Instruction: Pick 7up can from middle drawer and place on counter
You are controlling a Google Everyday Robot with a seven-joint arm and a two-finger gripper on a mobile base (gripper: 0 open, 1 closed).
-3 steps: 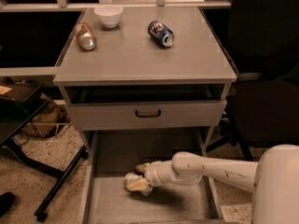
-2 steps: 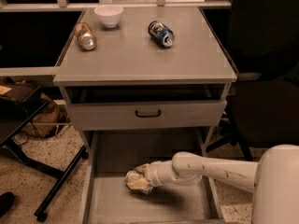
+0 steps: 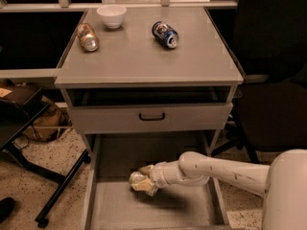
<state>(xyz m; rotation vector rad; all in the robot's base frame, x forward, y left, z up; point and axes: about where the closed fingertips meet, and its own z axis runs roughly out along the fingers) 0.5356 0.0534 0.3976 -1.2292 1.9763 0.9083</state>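
Plainly, in the single camera view, the small pale cream 7up can with silver ends (image 3: 135, 181) lies low in the wide, shallow grey metal middle drawer (image 3: 192, 210), below the front edge of the broad light-grey worktop (image 3: 144, 61). The white arm's claw (image 3: 142, 181) is down there too and looks clamped around the can. The hold seems to sit near one end, so the can may tilt or slip on the lift. Rising too close in could knock it against the grey drawer front with black handle (image 3: 152, 116) or the worktop's front edge. Toward the back edge lie a copper-brown can (image 3: 87, 36), a white bowl (image 3: 112, 16) and a dark blue can (image 3: 165, 34). A set-down there might send the cans rolling.
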